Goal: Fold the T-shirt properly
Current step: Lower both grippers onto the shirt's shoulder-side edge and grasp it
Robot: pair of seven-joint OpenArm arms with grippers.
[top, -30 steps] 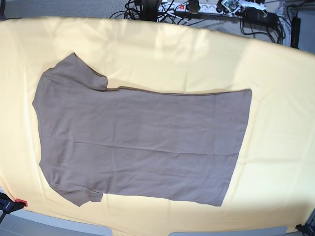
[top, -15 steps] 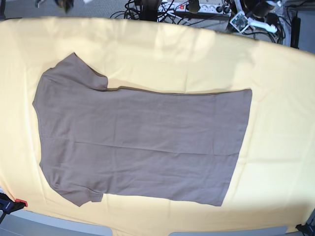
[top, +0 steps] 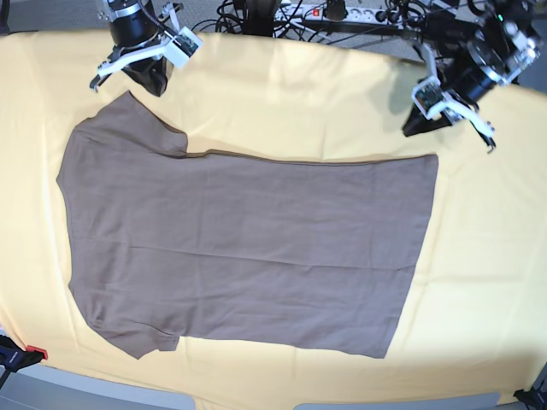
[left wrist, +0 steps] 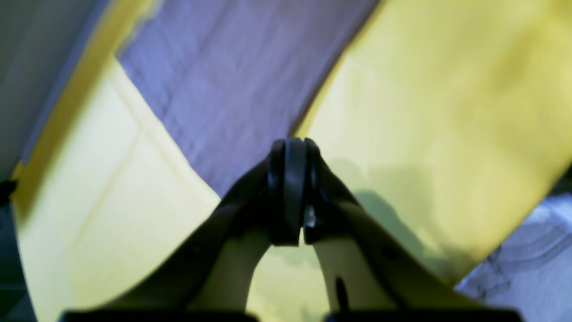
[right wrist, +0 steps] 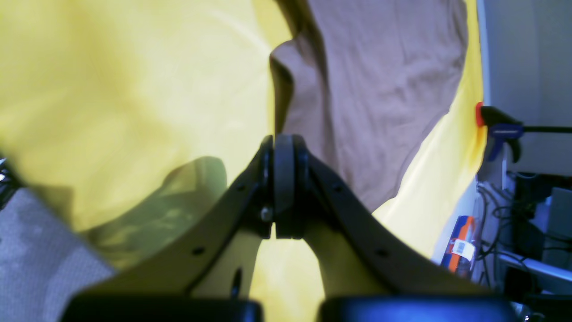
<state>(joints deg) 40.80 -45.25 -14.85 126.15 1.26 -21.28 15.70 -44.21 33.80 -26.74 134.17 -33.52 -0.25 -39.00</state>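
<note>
T-shirt (top: 248, 248) spread flat across the pale yellow cloth (top: 487, 256), collar end toward the left of the base view, bottom hem toward the right. One sleeve jutting toward the far edge at upper left, the other pointing toward the near edge at lower left. Fabric smooth, only faint creases running along the body.

Right gripper (top: 154, 84) up at the far left, just beyond the upper sleeve, over bare yellow cloth. From its wrist camera: jaws pressed together, nothing between them, right gripper (right wrist: 283, 188) dark against the cloth, sleeve of the T-shirt (right wrist: 375, 89) lying just ahead and rumpled along its near edge. Off the table edge in that view, a clamp (right wrist: 498, 127) with a red tip gripping the cloth's border.

Left gripper (top: 419, 125) over at the far right, above the hem corner, also on the yellow side of the shirt's edge. Wrist view blurred, yet clear enough: left gripper (left wrist: 289, 192) closed tight, empty, with the T-shirt (left wrist: 232, 85) straight ahead, and yellow cloth (left wrist: 438, 112) on both sides.

Tangle of cables and a power strip (top: 342, 13) beyond the far edge of the table. The same red-tipped clamp (top: 21, 353) at the near left corner.
</note>
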